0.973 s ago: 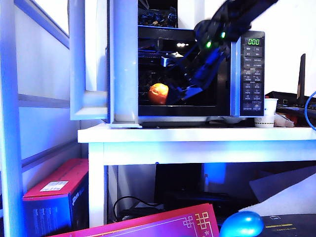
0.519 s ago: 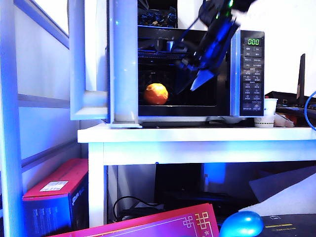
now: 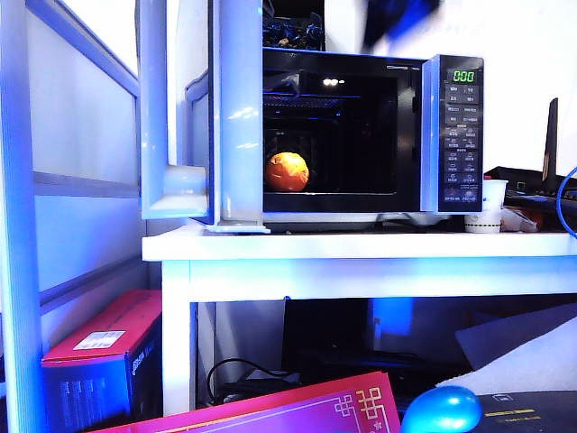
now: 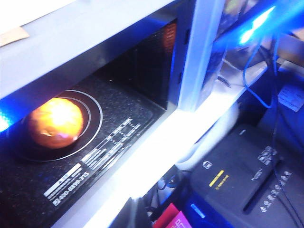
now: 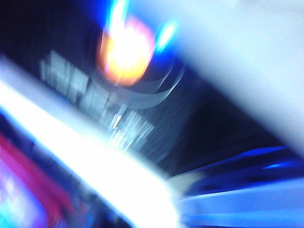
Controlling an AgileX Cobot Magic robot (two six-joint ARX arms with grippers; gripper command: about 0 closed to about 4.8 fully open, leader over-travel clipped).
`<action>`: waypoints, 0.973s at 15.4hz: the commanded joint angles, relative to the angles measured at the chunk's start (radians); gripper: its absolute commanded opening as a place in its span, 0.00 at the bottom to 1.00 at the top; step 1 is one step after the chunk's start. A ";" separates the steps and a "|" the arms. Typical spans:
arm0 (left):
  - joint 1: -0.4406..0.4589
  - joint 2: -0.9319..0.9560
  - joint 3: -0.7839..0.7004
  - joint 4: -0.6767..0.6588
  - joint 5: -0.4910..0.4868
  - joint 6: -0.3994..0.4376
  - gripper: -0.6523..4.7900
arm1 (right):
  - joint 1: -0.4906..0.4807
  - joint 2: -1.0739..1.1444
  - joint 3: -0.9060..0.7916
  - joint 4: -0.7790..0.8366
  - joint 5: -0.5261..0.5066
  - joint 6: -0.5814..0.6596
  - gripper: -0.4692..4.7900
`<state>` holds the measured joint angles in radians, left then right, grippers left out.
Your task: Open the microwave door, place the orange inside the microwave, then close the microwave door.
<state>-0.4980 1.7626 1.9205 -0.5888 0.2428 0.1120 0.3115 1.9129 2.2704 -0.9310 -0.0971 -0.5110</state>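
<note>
The left gripper's finger tips show shut at the bottom of its wrist view; the right gripper's arm is only a dark blur above the microwave (image 3: 361, 131). The orange (image 3: 288, 171) rests on the ringed floor inside the cavity, nothing touching it. The microwave door (image 3: 236, 117) stands swung open at the left edge.

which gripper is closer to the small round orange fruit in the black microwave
Left, probably. The right arm is a blur above the microwave, outside the cavity. The left gripper shows only its finger tips, but its wrist camera views the orange closely from the open front.
</note>
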 commanded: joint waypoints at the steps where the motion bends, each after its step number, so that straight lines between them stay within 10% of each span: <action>1: -0.001 -0.016 -0.015 -0.010 0.035 -0.019 0.11 | 0.002 -0.101 0.005 0.066 0.002 0.006 0.11; 8: -0.001 -0.058 -0.016 0.036 0.042 -0.022 0.11 | 0.002 -0.196 0.005 0.087 -0.011 0.010 0.11; 15: 0.000 -0.145 -0.015 0.151 0.064 -0.041 0.11 | 0.002 -0.248 0.005 0.068 -0.290 0.192 0.09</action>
<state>-0.4984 1.6371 1.9026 -0.4789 0.3035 0.0738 0.3119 1.6775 2.2715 -0.8795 -0.3199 -0.3618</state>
